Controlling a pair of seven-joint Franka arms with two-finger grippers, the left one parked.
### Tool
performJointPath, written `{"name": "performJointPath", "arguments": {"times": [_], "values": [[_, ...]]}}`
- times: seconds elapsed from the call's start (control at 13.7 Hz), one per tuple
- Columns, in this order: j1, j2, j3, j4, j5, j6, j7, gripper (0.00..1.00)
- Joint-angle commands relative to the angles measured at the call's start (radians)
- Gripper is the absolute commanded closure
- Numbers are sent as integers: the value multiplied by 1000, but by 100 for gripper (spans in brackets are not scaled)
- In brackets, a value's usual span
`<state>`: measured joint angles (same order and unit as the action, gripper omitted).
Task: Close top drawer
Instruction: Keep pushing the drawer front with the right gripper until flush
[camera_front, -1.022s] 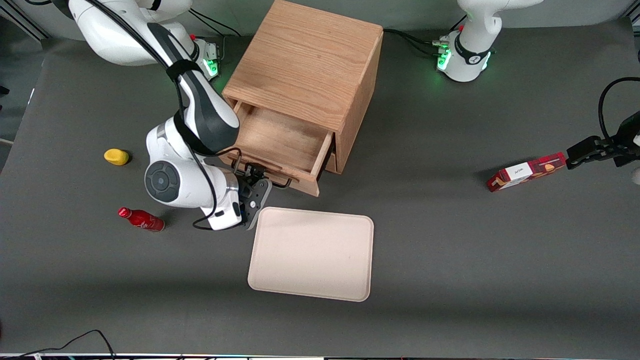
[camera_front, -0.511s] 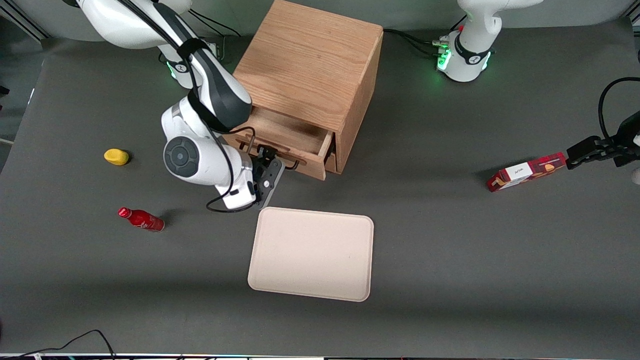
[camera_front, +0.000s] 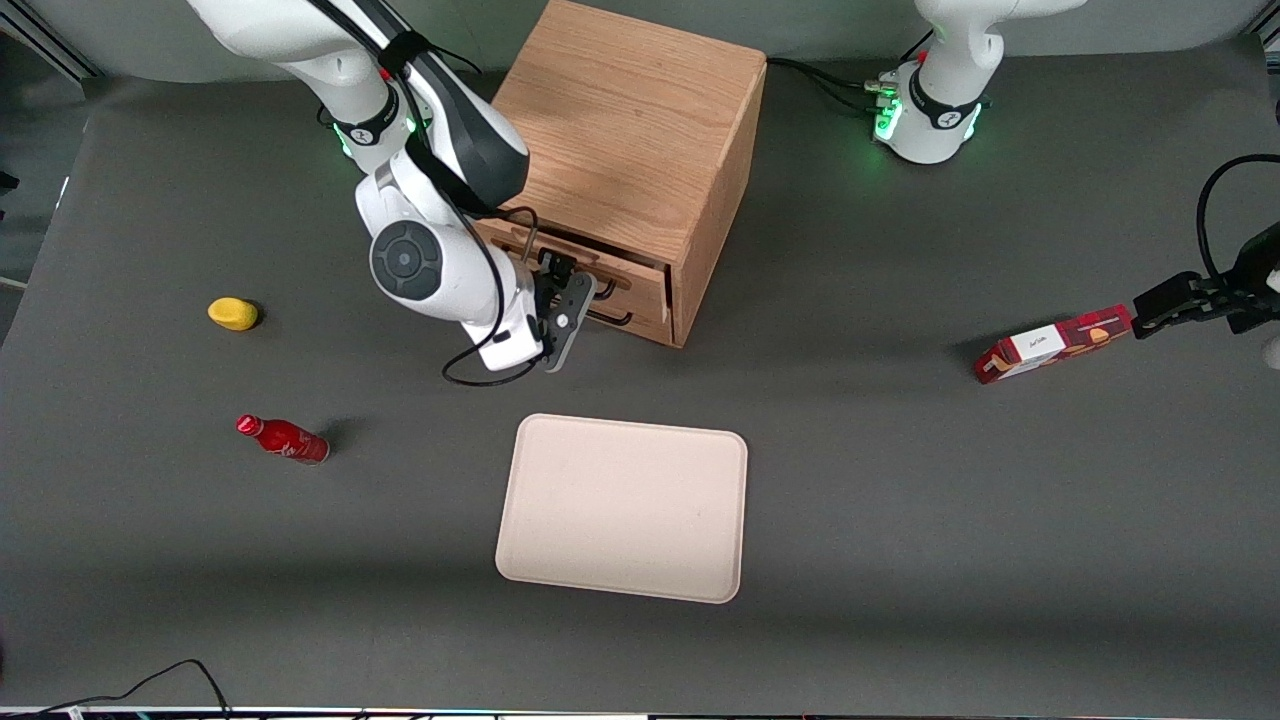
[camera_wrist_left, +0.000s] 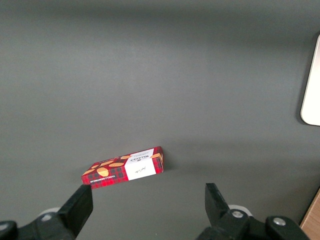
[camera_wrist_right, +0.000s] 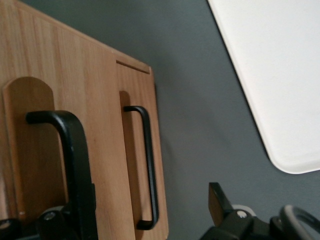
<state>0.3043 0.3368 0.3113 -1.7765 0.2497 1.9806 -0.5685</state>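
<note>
In the upper middle of the front view, the shallow light-oak top drawer with its thin black wire handle sits nearly flush in the boxy wooden cabinet, so closing looks almost done, the end effector spread apart around that handle.

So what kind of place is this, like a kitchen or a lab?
Probably a robotics lab bench, not a home: a dark grey mat-covered table, a lone oak cabinet with the gripper at its top drawer, and loose props like a tray.
</note>
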Motion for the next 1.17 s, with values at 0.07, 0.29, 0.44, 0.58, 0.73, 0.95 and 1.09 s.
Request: {"name": "performJointPath", "arguments": {"times": [0.07,0.29,0.44,0.58,0.73,0.95,1.09], "values": [[7,-58,23,-67,-17,24,45,0],[7,-65,29,-72,-17,23,59,0],[7,-67,31,-70,-17,18,62,0],[6,-79,31,-66,-10,11,64,0],[6,-87,29,-55,-6,-8,64,0],[4,-90,25,-24,0,-43,64,0],[-4,-102,22,5,5,-90,65,0]]}}
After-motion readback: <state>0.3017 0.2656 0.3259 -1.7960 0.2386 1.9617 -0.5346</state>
